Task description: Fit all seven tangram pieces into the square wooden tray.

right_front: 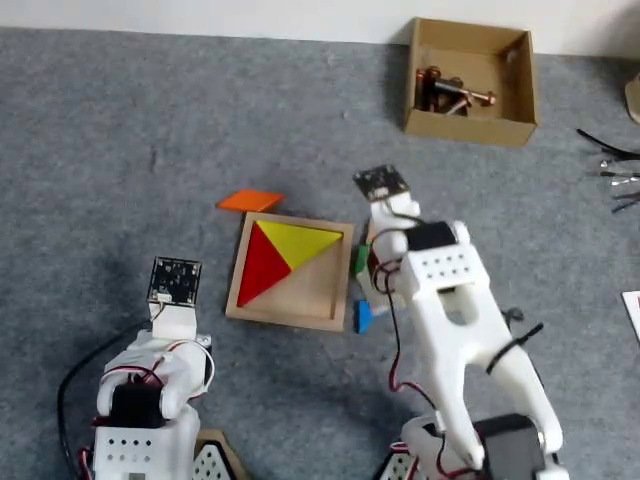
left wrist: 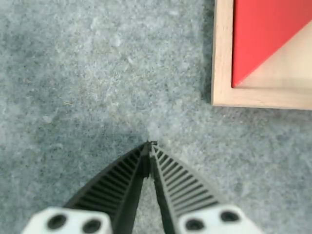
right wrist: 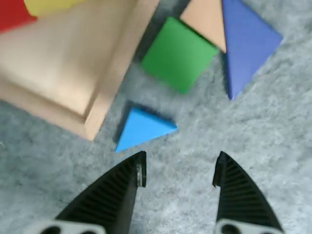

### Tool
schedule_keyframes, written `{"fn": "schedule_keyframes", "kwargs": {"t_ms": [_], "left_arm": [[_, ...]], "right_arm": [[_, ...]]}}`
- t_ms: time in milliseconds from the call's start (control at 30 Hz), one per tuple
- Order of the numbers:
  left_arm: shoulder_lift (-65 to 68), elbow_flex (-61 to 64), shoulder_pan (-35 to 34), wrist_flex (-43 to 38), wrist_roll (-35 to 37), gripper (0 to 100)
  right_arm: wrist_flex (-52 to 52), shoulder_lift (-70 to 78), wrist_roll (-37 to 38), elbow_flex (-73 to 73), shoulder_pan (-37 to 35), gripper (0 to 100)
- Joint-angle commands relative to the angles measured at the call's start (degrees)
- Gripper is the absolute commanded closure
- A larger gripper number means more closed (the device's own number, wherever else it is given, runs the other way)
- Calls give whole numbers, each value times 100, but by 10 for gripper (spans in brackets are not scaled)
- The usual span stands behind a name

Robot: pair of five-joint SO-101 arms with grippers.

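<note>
Two of seven are done: the red triangle (right_front: 262,266) and yellow triangle (right_front: 299,240) lie in the tray (right_front: 283,318), while the orange piece (right_front: 250,200), green square (right wrist: 179,53), tan triangle (right wrist: 207,19), dark blue triangle (right wrist: 246,41) and light blue triangle (right wrist: 141,127) lie outside it, with the right gripper (right wrist: 179,168) spread near the last and the left gripper (left wrist: 150,145) pressed together beside the tray.

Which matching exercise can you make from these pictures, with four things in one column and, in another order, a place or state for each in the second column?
Things:
1. red triangle
2. orange piece
3. left tool
4. right tool

Places or states:
A. open
B. lying inside the tray
C. shut
D. lying outside the tray

Pairs: 1-B, 2-D, 3-C, 4-A.
</note>
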Motion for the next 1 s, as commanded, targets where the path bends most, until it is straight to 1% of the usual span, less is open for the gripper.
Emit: {"fn": "schedule_keyframes", "kwargs": {"t_ms": [0, 100, 233, 500, 600, 767, 967], "left_arm": [[-92, 110, -75, 26, 35, 995], [-92, 110, -75, 26, 35, 995], [-92, 110, -75, 26, 35, 995], [-92, 110, -75, 26, 35, 995], [-92, 110, -75, 26, 35, 995], [-92, 110, -75, 26, 35, 995], [-92, 110, -75, 26, 35, 995]], "right_arm": [[-505, -365, 88, 338, -136, 781], [-813, -365, 246, 734, -321, 781], [-1297, -400, 141, 1086, -541, 781], [-1587, -365, 149, 1130, -549, 781], [-1684, -391, 149, 1077, -391, 781], [-2158, -356, 176, 910, 4, 781], [-2149, -356, 149, 462, 207, 781]]}}
